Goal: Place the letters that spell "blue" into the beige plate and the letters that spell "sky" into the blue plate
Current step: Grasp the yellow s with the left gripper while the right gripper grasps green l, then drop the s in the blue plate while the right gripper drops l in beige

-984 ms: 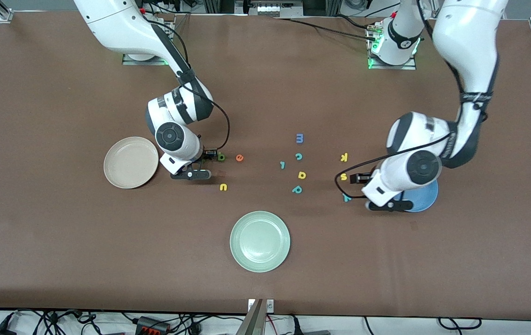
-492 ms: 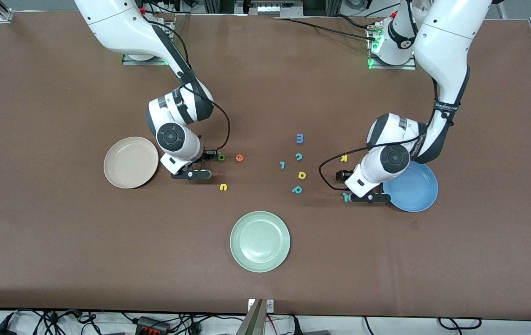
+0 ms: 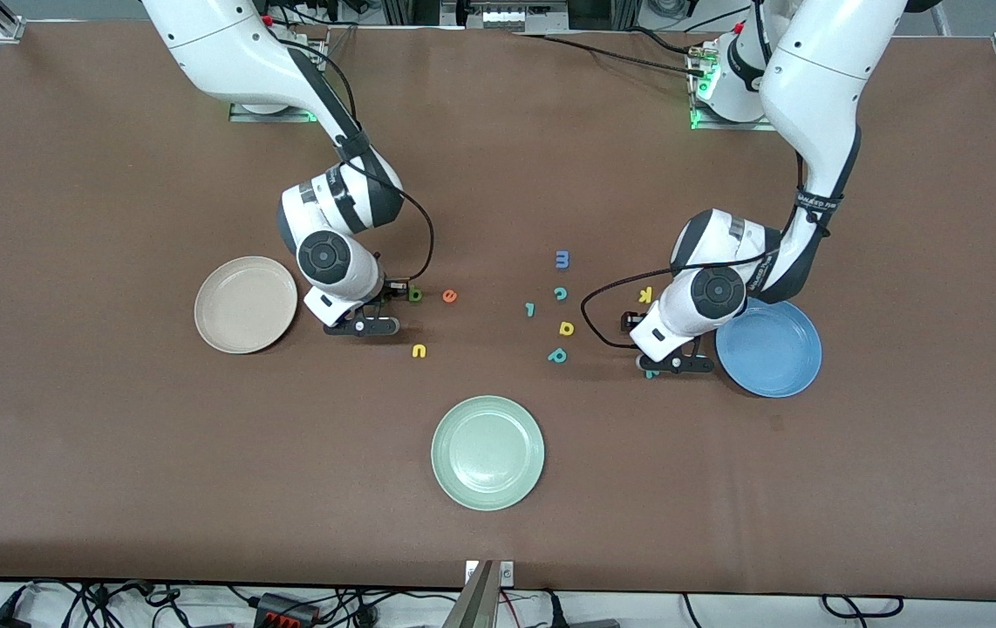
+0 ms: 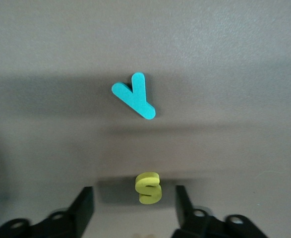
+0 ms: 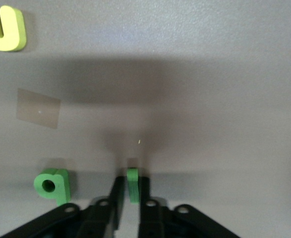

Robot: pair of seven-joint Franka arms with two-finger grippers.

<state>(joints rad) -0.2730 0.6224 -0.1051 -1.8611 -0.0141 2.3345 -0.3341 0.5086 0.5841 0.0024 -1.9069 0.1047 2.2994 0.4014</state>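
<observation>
Landmark: green plate (image 3: 487, 452), nearest the front camera of the three plates.
Right gripper (image 3: 373, 325): low over the table toward the right arm's end from the green plate; fingers pinched narrow on the dark green l (image 5: 132, 184), which stands on edge between them.
Left gripper (image 3: 677, 362): low over the table toward the left arm's end from the green plate; fingers (image 4: 85, 208) apart, the s (image 4: 148, 187) in the gap with space on both sides.
Beige plate (image 3: 245, 304): farther from the camera than the green plate, toward the right arm's end; no letters in it.
Blue plate (image 3: 773, 349): farther than the green plate, toward the left arm's end; no letters in it.
b (image 3: 415, 294), e (image 3: 450, 296), u (image 3: 419, 351): on the table, farther than the green plate, slightly toward the right arm's end; the u is closest to it.
k (image 3: 647, 295), y (image 4: 135, 96): on the table toward the left arm's end from the green plate, the y partly under the left gripper in the front view.
m (image 3: 562, 259), c (image 3: 560, 293), teal l (image 3: 530, 309), a (image 3: 567, 328), p (image 3: 557, 355): a loose cluster farther than the green plate; the p is closest to it.
</observation>
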